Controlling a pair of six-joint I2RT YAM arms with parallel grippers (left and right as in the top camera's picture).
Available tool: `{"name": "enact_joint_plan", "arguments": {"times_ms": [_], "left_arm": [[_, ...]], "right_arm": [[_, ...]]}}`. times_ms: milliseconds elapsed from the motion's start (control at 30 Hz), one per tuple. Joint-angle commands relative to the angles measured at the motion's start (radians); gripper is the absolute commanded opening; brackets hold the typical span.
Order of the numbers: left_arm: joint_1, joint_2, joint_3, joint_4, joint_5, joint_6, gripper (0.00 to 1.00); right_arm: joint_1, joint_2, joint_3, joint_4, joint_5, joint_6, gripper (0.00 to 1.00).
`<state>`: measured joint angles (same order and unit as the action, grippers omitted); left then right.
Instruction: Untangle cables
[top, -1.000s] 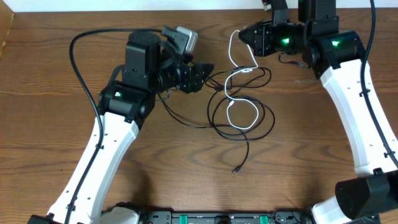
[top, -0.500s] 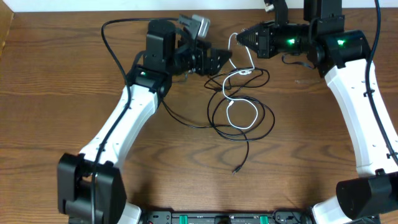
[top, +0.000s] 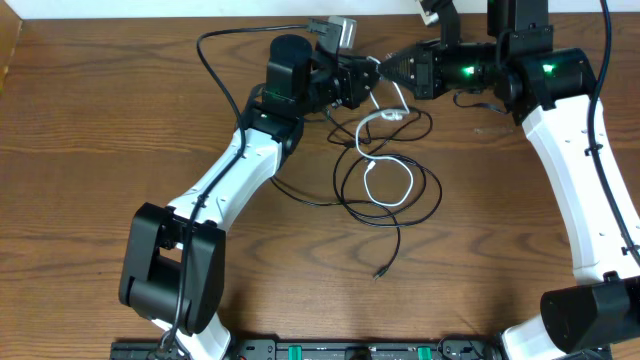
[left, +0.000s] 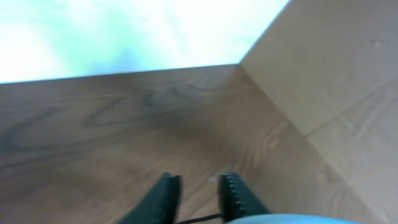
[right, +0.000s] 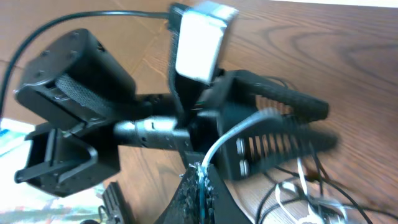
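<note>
Right gripper (top: 392, 68), upper centre, is clamped on a raised loop of the white cable (top: 368, 178). Left gripper (top: 370, 78) sits just to its left, jaws narrowly apart; whether it pinches anything is unclear. The tangled cables (top: 390, 165) trail downward toward frame centre.

Brown wood-grain table (top: 100, 150), tangled thin black cables (top: 438, 195) and one white cable (top: 368, 182) lying toward its far middle

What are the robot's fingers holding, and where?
The right fingers pinch the white cable at its raised upper stretch. Whether the left fingers grip anything cannot be told.
</note>
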<state>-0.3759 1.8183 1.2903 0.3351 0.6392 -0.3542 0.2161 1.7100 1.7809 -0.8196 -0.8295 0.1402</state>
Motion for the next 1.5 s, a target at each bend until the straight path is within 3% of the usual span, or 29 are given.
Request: {"name": "enact_joint_plan", "arguments": {"times_ms": [0, 100, 267, 400, 500, 567, 633, 667, 700, 800, 967, 1167, 1267, 1367, 1400, 1467], "left_arm": [[0.05, -0.008, 0.01, -0.017, -0.053, 0.024, 0.08], [0.082, -0.054, 0.01, -0.091, -0.067, 0.043, 0.08], [0.093, -0.227, 0.01, -0.348, -0.317, 0.211, 0.07], [0.094, -0.354, 0.01, -0.477, -0.394, 0.272, 0.07], [0.094, -0.414, 0.01, -0.513, -0.393, 0.272, 0.07], [0.094, -0.433, 0.01, -0.522, -0.394, 0.271, 0.07], [0.094, -0.449, 0.01, -0.529, -0.393, 0.271, 0.07], [0.094, -0.454, 0.01, -0.534, -0.393, 0.267, 0.07], [0.094, -0.454, 0.01, -0.539, -0.393, 0.267, 0.07], [0.094, -0.454, 0.01, -0.555, -0.393, 0.264, 0.07], [0.094, -0.454, 0.01, -0.555, -0.388, 0.243, 0.07], [0.094, -0.455, 0.01, -0.555, -0.386, 0.222, 0.08], [0.094, -0.455, 0.01, -0.556, -0.386, 0.222, 0.07], [0.096, -0.455, 0.01, -0.554, -0.391, 0.223, 0.07], [0.102, -0.455, 0.011, -0.546, -0.395, 0.223, 0.07], [0.11, -0.457, 0.014, -0.529, -0.395, 0.223, 0.07]], "right_arm": [[-0.01, -0.031, 0.025, -0.024, 0.137, 0.024, 0.01], [-0.012, -0.03, 0.023, -0.035, 0.256, 0.064, 0.01], [-0.013, -0.027, 0.023, -0.037, 0.377, 0.099, 0.01], [-0.011, -0.027, 0.023, -0.033, 0.388, 0.097, 0.01], [-0.004, -0.027, 0.023, -0.024, 0.303, 0.009, 0.03], [-0.001, -0.023, 0.023, -0.021, 0.222, -0.08, 0.19], [0.002, -0.014, 0.021, -0.025, 0.127, -0.187, 0.48], [0.002, -0.002, 0.02, -0.029, 0.037, -0.263, 0.68], [0.002, 0.011, 0.016, -0.03, -0.029, -0.314, 0.75], [0.005, 0.051, 0.004, -0.03, -0.161, -0.41, 0.79], [0.047, 0.156, 0.004, 0.056, -0.164, -0.402, 0.77], [0.122, 0.266, 0.004, 0.302, -0.073, -0.257, 0.7], [0.136, 0.282, 0.004, 0.369, 0.007, -0.185, 0.5], [0.127, 0.278, 0.005, 0.433, 0.073, -0.077, 0.07], [0.116, 0.276, 0.005, 0.436, 0.122, -0.029, 0.01], [0.104, 0.276, 0.005, 0.425, 0.144, -0.012, 0.01]]}}
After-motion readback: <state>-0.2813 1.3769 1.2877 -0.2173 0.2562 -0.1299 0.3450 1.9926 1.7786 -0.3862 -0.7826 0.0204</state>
